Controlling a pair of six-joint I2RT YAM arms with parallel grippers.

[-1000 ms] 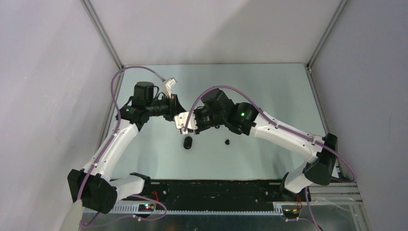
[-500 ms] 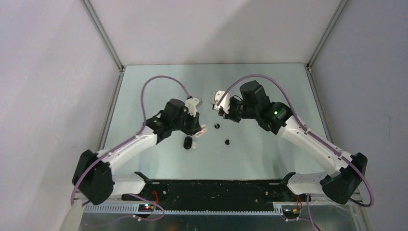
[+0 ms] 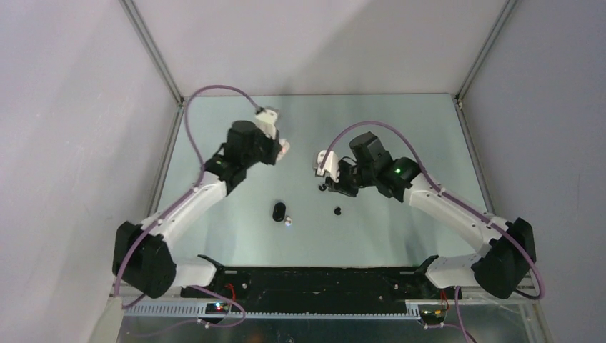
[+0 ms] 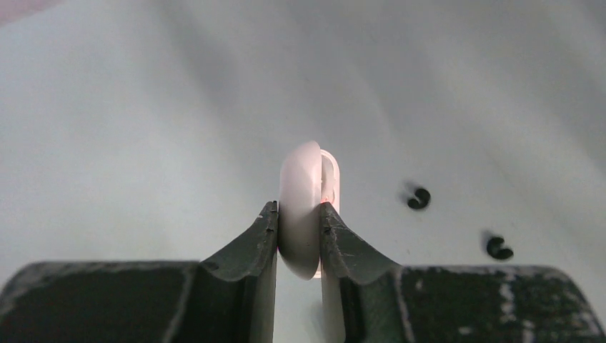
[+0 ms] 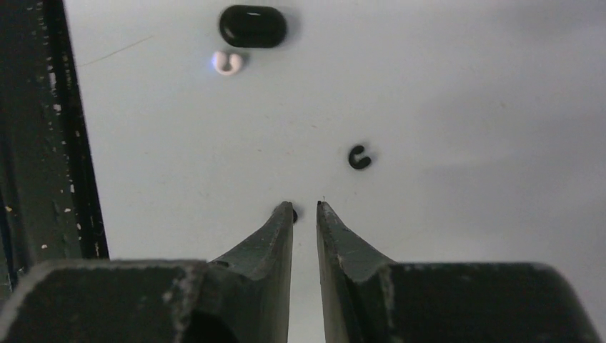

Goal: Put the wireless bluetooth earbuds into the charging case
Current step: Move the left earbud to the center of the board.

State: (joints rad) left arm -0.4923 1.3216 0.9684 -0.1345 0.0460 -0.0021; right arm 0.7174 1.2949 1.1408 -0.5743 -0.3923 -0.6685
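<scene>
Left hand (image 4: 299,214) pinched a smooth white oval case (image 4: 304,186), right hand (image 5: 305,207) stood narrowly parted, empty, glossy black case (image 5: 253,26) far ahead-left.

A white bud (image 3: 288,222) crowds the charging case (image 3: 279,211) — bare table (image 3: 311,214) lies between them and the black bud (image 3: 337,211).

Rear overhead camera looks down; close wrist cameras share black buds (image 5: 359,157)

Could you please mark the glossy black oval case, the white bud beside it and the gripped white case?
Glossy black oval case (image 5: 252,26): right wrist view, its top.
Small white bud (image 5: 229,68): right wrist view, curved body.
White oval case (image 4: 296,193): left wrist view, near edge.
</scene>
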